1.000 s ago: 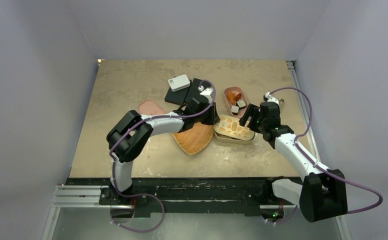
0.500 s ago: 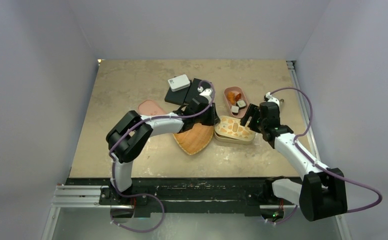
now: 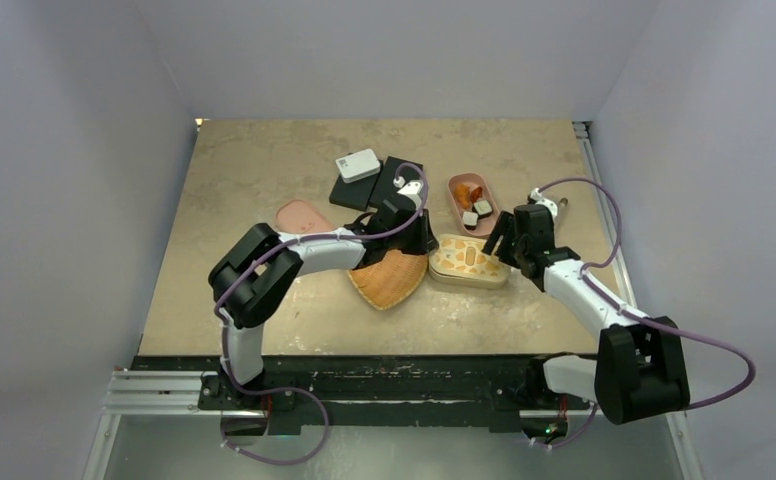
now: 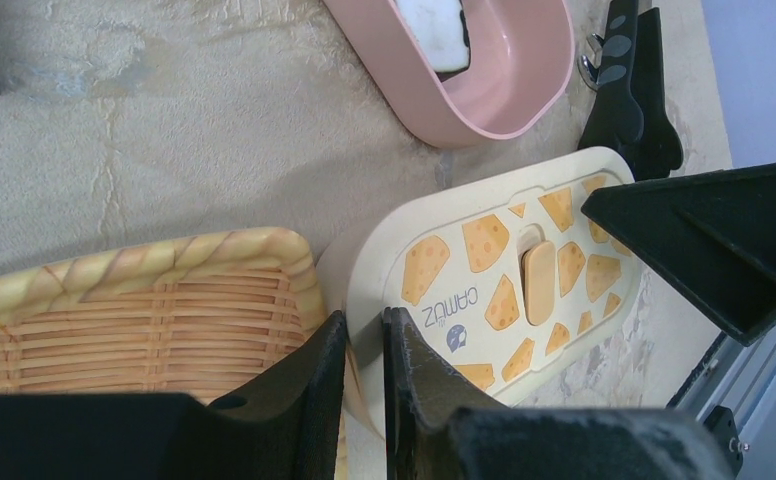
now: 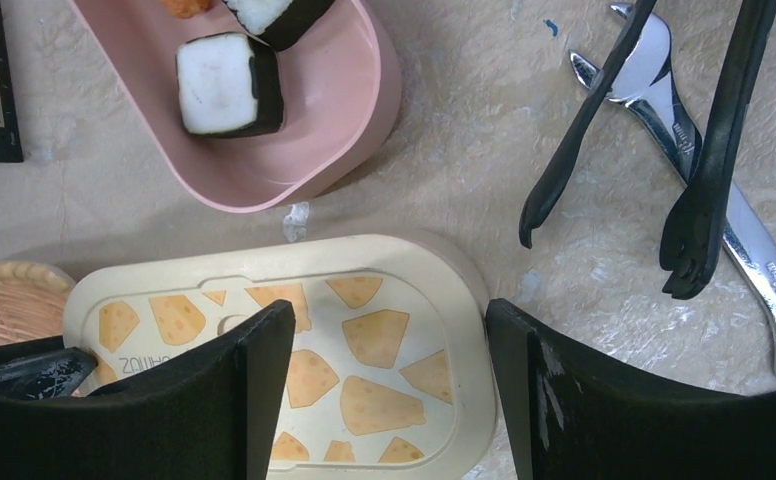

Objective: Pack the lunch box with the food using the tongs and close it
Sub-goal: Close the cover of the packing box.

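Observation:
The cream lunch box lid (image 3: pixel 469 260) with a cheese print lies between both grippers. My left gripper (image 4: pixel 364 325) is shut on its left rim, next to the wicker tray (image 4: pixel 134 320). My right gripper (image 5: pixel 389 310) stands open, one finger above the lid (image 5: pixel 364 350) and one off its right end. Just beyond lies the pink lunch box tray (image 5: pixel 349 110) holding the food (image 5: pixel 226 85): white pieces wrapped in dark and an orange one. The black-ended tongs (image 5: pixel 709 170) lie on the table to the right, held by neither gripper. What is under the lid is hidden.
A silver wrench (image 5: pixel 754 260) lies under the tongs. Behind the left arm are two black devices (image 3: pixel 379 180) and a white box (image 3: pixel 357 165). A second pink oval piece (image 3: pixel 304 214) rests behind the left arm. The wicker tray (image 3: pixel 389 280) touches the lid's left side.
The right gripper has sunk lower over the lid's right end. The left jaws have narrowed on the lid's rim, and the lid lies a little flatter.

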Robot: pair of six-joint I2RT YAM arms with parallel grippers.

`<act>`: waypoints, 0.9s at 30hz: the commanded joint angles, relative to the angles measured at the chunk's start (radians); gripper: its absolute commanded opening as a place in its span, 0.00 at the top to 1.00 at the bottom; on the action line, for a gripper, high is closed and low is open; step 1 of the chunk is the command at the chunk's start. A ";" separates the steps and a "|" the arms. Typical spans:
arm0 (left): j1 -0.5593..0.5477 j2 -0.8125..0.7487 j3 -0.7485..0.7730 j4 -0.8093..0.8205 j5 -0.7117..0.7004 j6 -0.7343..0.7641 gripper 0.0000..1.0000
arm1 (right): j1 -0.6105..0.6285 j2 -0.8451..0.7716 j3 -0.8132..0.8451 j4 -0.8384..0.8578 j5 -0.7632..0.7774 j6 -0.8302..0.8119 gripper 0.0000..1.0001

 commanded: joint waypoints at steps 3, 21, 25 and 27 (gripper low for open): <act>-0.009 -0.041 -0.020 -0.026 0.017 -0.007 0.82 | -0.005 0.002 -0.001 0.044 0.008 0.007 0.32; -0.026 -0.089 -0.014 -0.079 -0.010 0.020 0.69 | -0.005 0.009 0.029 0.034 0.085 -0.024 0.31; -0.026 -0.096 0.043 -0.138 -0.055 0.073 0.57 | -0.005 0.002 0.052 0.016 0.114 -0.044 0.27; -0.026 -0.093 0.064 -0.147 -0.062 0.087 0.52 | -0.005 0.007 0.059 0.016 0.110 -0.053 0.25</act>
